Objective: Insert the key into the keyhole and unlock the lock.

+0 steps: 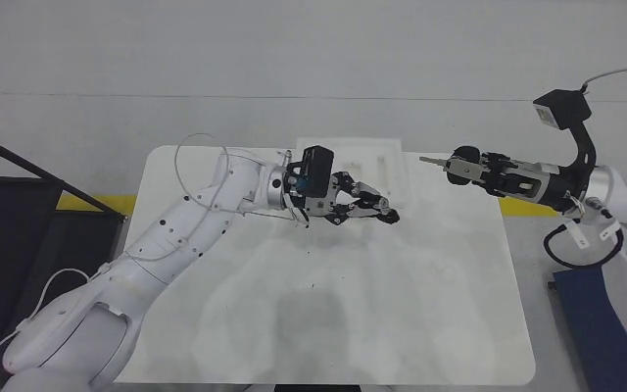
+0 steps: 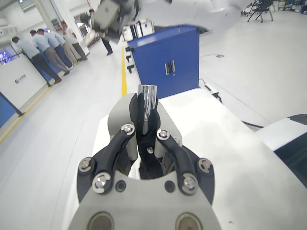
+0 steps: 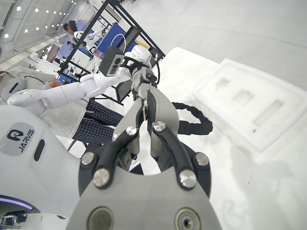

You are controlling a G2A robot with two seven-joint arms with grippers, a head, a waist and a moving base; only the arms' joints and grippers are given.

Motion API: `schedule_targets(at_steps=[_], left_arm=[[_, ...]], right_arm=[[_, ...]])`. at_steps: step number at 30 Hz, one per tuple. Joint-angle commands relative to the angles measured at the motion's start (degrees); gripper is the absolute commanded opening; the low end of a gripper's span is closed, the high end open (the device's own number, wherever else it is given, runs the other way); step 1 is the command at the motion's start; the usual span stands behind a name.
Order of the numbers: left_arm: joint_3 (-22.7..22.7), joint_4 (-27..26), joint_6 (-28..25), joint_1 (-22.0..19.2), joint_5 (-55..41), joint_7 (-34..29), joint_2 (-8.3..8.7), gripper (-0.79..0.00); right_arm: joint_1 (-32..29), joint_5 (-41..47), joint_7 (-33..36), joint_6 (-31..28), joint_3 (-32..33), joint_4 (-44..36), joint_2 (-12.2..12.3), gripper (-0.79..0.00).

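**Status:** Both items are in hand. Insertion and unlocking are not yet done.

**Lock:** The shiny chrome cylindrical lock barrel (image 2: 148, 94) is clamped in the left jaws, which are drawn narrow against its sides. Its free end stands out past the tips. A black braided cable (image 3: 191, 123) runs from that grip and curls over the white surface (image 1: 392, 314). The keyhole cannot be made out from any angle.

**Key:** The small flat silver metal key (image 1: 432, 160) is pinched in the right jaws, which are closed tight on its head. The blade projects toward the other arm. It is held over the far right part of the surface, near the white foam tray with rectangular recesses (image 1: 364, 162).

**Relation:** The key tip and the barrel are apart, with an open gap between them and no contact. In the top view the key sits farther back than the barrel end, so I judge the two are not yet lined up.

**Done:** Both grasps look firm and each item is presented toward the other.

**Outstanding:**
- Close the gap between key and barrel.
- Square the blade to the barrel's end face.
- Seat the key fully.
- Turn the key to release the lock.

I judge the task to be at an early-to-middle stage, with the fine alignment yet to come.
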Motion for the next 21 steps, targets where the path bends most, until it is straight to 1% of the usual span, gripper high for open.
schedule_targets(at_steps=[1,3,6,10,16,17,18,21], left_arm=[[2.01,-1.01,0.00,-1.46,-1.87,3.65,0.92,-0.785],[3.34,-0.94,0.00,-3.14,-2.87,5.33,1.78,-0.785],[3.90,-0.06,0.00,-4.94,-5.33,5.33,2.76,-0.785],[4.37,0.71,0.00,-6.64,-5.59,5.33,3.46,-0.785],[4.93,2.04,0.00,-7.92,-5.61,4.94,3.69,-0.785],[4.79,2.46,0.00,-7.97,-5.88,4.72,3.64,-0.785],[4.64,2.72,0.00,-8.08,-5.90,4.24,3.55,-0.785],[4.04,3.01,0.45,-8.35,-5.47,2.84,3.16,-0.785]], right_arm=[[0.00,0.00,0.00,0.00,0.00,0.00,0.00,-0.785],[0.00,0.00,0.00,0.00,0.00,0.00,0.00,-0.785],[0.00,0.00,0.00,0.00,0.00,0.00,0.00,-0.785],[0.00,0.00,0.00,0.00,0.00,0.00,0.00,-0.785],[0.00,0.00,0.00,0.00,0.00,0.00,0.00,-0.785],[-0.40,-0.15,-1.03,0.53,-0.14,-0.44,-0.03,-0.785],[-0.61,0.24,-1.55,1.55,-0.32,-0.98,-0.05,-0.785],[1.00,-0.55,1.01,6.37,0.03,-2.27,0.30,-0.785]])
